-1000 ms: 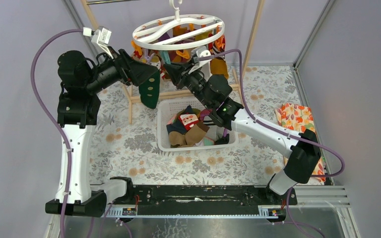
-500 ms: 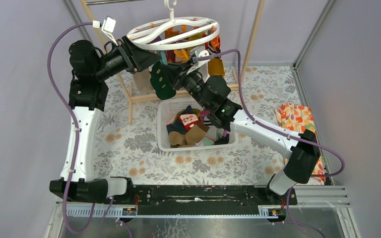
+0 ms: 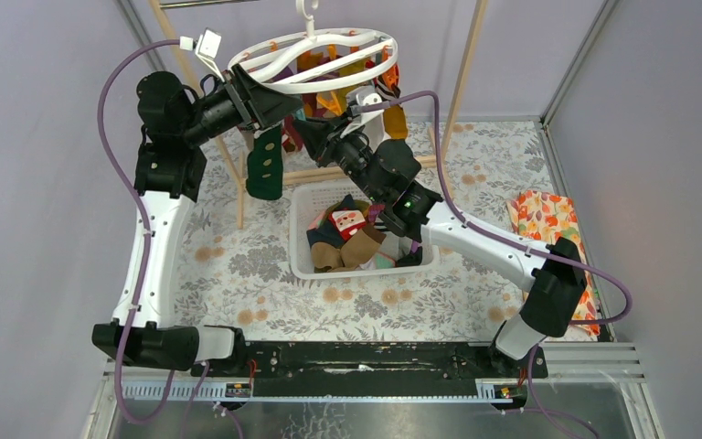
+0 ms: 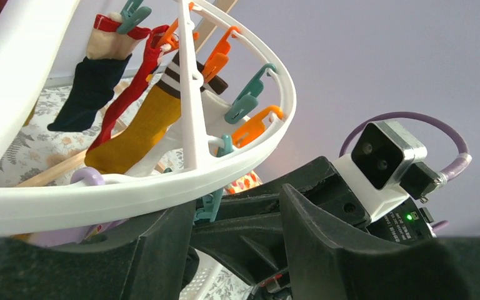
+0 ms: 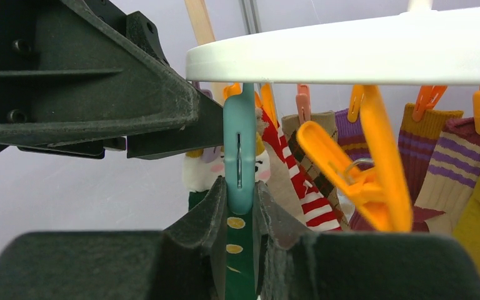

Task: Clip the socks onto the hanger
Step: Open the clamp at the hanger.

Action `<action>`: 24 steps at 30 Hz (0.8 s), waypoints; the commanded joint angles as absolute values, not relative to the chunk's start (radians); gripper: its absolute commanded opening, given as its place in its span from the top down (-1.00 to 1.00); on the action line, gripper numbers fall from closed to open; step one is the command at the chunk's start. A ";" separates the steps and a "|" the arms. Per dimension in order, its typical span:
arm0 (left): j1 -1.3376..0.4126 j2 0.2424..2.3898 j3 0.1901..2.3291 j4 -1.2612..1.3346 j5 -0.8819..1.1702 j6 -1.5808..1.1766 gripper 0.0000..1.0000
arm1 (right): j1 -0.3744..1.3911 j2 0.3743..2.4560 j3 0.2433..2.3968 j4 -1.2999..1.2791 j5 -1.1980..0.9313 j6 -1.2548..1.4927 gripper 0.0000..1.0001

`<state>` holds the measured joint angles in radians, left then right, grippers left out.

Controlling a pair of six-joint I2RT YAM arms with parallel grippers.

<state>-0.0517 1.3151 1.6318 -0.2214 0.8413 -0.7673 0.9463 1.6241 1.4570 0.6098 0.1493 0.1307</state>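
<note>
Right tool (image 5: 240,187) pinches the teal plastic clip (image 5: 240,144), the dark green dotted fabric sock (image 3: 265,169) dangling behind it, at seven o'clock of the large white round plastic hanger (image 3: 329,84). Left tool (image 4: 234,203), half-open and empty, sits against the rim, probably steadying it.

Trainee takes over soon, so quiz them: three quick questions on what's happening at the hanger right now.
1. True or false: the right pincer squeezes an orange clip.
2. The dark green dotted sock hangs: A) inside the white basket; B) under the white ring hanger; C) on the floral cloth.
3. What colour is the clip that the right pincer grips?
Key: 1 false; 2 B; 3 teal.
</note>
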 commanded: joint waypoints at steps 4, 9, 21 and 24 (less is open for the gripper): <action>-0.060 1.259 1.598 -0.251 0.707 -0.693 -0.24 | 0.975 1.611 1.496 0.657 0.129 0.115 0.97; -0.061 1.240 1.589 -0.294 0.670 -0.661 -0.24 | 0.975 1.611 1.491 0.662 0.135 0.113 0.97; -0.067 1.312 1.623 -0.258 0.697 -0.708 -0.22 | 0.976 1.614 1.491 0.664 0.124 0.123 0.97; -0.070 1.326 1.624 -0.225 0.703 -0.738 -0.19 | 0.977 1.615 1.491 0.664 0.124 0.123 0.97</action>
